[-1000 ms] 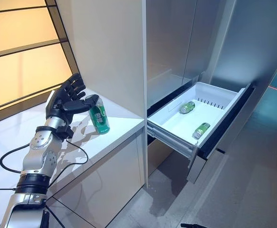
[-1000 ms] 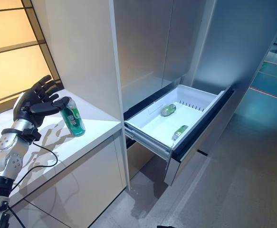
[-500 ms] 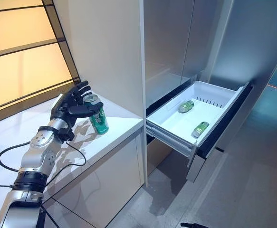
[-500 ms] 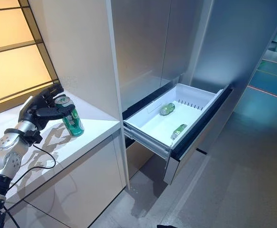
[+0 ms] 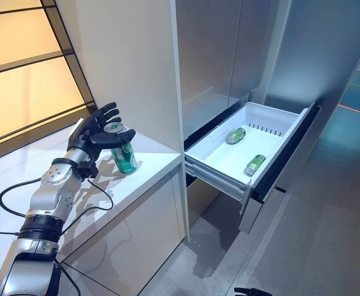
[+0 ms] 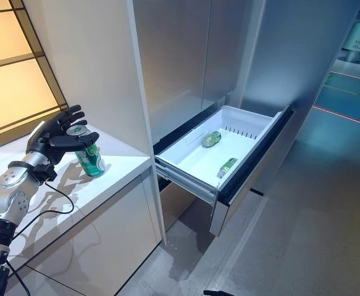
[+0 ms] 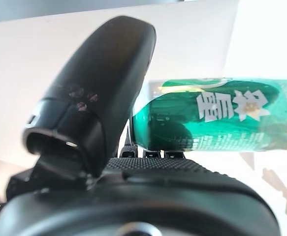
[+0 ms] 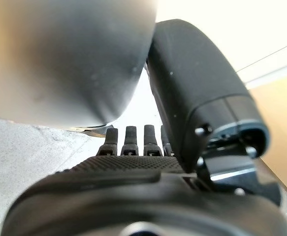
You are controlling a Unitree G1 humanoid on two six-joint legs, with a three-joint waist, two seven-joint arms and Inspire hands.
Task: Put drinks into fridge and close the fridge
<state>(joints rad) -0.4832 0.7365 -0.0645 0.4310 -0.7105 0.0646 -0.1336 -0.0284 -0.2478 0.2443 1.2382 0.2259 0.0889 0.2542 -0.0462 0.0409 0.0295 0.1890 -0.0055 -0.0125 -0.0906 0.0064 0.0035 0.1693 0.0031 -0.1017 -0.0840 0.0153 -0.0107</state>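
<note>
The green aluminium drink can [image 5: 125, 157], already standing beside my left hand [image 5: 94, 131] a second ago, still stands upright on the white countertop [image 5: 152, 161], my fingers spread straight and thumb over its top, so it still needs gripping before going into the open white fridge drawer [image 5: 263, 128].

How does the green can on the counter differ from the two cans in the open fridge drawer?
The counter can stands upright on the white counter; the drawer cans lie on their sides in the drawer. The left hand is at the counter can's top; nothing touches the drawer cans. All look green.
</note>
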